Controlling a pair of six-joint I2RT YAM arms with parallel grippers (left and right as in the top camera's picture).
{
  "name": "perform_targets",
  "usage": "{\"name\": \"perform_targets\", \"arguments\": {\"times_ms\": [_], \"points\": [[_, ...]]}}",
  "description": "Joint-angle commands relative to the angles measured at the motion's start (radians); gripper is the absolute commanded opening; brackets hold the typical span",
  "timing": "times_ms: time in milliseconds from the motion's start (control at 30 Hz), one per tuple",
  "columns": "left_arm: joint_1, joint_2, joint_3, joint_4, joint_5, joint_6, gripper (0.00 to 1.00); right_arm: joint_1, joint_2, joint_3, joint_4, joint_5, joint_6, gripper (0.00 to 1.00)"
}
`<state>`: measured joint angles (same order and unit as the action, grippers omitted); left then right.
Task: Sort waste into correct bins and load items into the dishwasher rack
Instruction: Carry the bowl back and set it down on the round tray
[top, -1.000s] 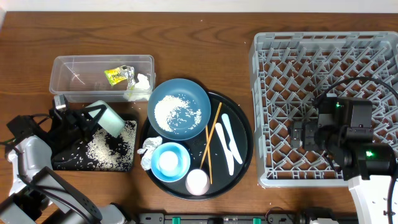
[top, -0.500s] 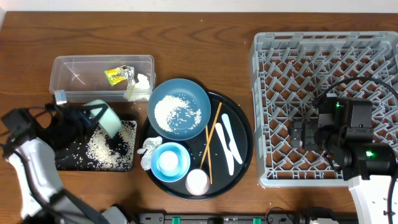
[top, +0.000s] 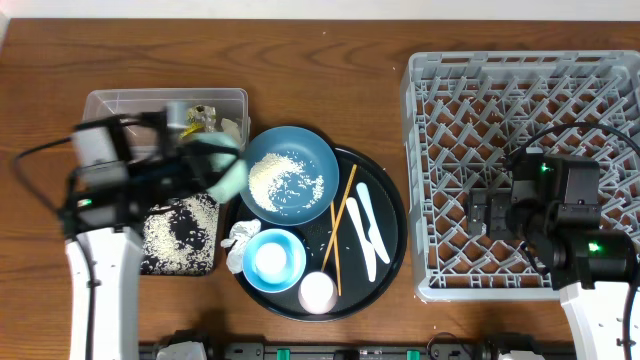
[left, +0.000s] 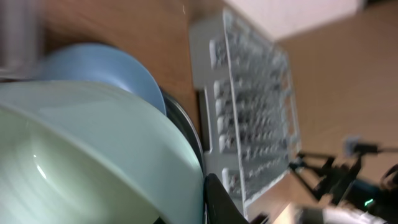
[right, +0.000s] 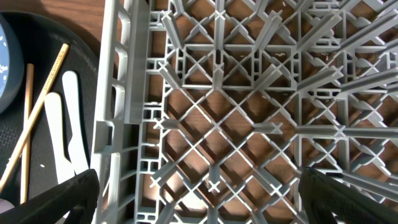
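Wooden table (top: 330, 40) below — pale-green bowl (left: 93, 149) clamped between left fingers (left: 217, 199); blurred.

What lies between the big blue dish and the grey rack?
In the overhead view, two chopsticks and two white utensils lie there, both on the round black tray.

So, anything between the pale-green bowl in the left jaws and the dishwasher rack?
The blue dish and round black tray lie low between the pale-green bowl and the rack; the right arm hovers over the rack's near half.
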<state>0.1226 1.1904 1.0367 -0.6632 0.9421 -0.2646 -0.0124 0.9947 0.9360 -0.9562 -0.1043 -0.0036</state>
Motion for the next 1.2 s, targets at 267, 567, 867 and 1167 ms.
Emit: {"name": "perform_targets", "arguments": {"times_ms": [267, 567, 867, 1167], "points": [[-0.553, 0.097, 0.025, 0.143, -0.363, -0.056, 0.06, 0.016, -0.002, 0.018, -0.002, -0.008, 0.010, 0.99], [-0.794, 0.300, 0.025, 0.209, -0.379, -0.074, 0.06, 0.016, -0.002, 0.018, -0.005, -0.008, 0.010, 0.99], [-0.875, 0.372, 0.025, 0.214, -0.379, -0.074, 0.06, 0.016, -0.002, 0.018, -0.005, -0.008, 0.010, 0.99], [-0.877, 0.372, 0.025, 0.209, -0.379, -0.073, 0.29, 0.016, -0.002, 0.018, -0.005, -0.008, 0.010, 0.99]]}}
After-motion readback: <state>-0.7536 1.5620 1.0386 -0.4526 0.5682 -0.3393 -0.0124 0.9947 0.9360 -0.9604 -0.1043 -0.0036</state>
